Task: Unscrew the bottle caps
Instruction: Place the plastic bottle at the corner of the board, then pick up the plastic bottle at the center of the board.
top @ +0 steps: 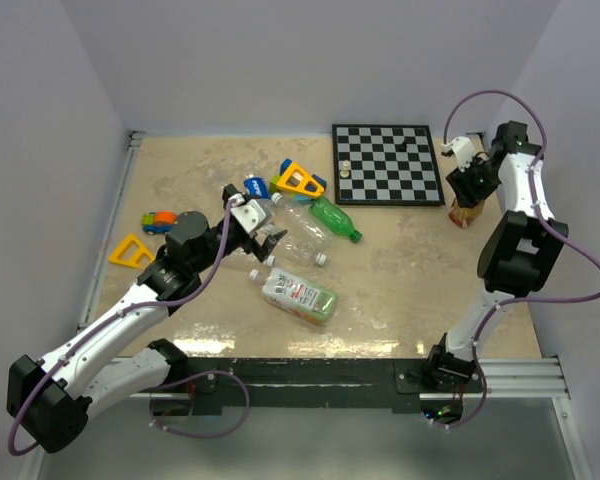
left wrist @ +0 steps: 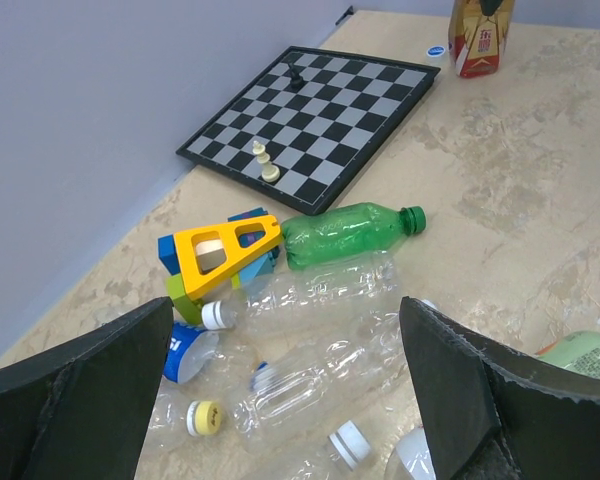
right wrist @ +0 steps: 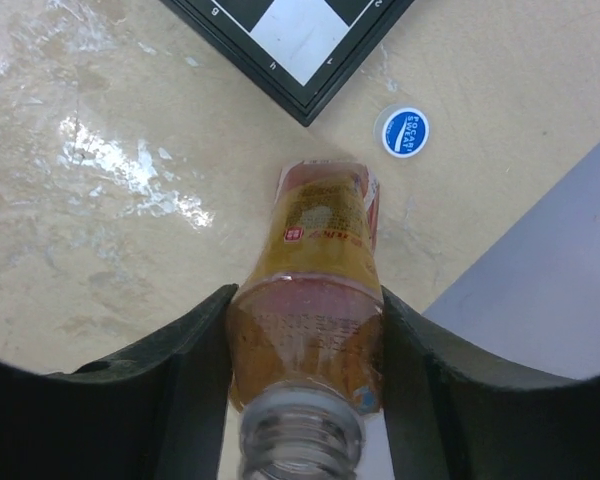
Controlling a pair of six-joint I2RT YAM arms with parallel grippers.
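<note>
Standing upright just right of chessboard (top: 387, 163): amber bottle (right wrist: 320, 250), neck bare, pinched between right gripper (right wrist: 305, 312) fingers. Left gripper (left wrist: 285, 335) fingers spread wide above clear bottles (left wrist: 325, 290), white caps (left wrist: 216, 315) on. Blue-white cap (right wrist: 406, 131) lies loose near chessboard corner.

A blue-and-white cap (right wrist: 405, 131) lies loose on the table, printed top up. It is ahead of the right gripper (right wrist: 305, 295) and off to its right, apart from the open-necked amber bottle (right wrist: 320, 250) between the fingers. Ahead of the left gripper (left wrist: 285, 310), a green cap (left wrist: 412, 218) sits screwed on, lying sideways, out past the right-hand finger. A white cap (left wrist: 216, 315) lies just beside the left-hand fingertip. Between the fingers lie a yellow cap (left wrist: 204, 417) and a ribbed white cap (left wrist: 350, 443), both on their sides.
</note>
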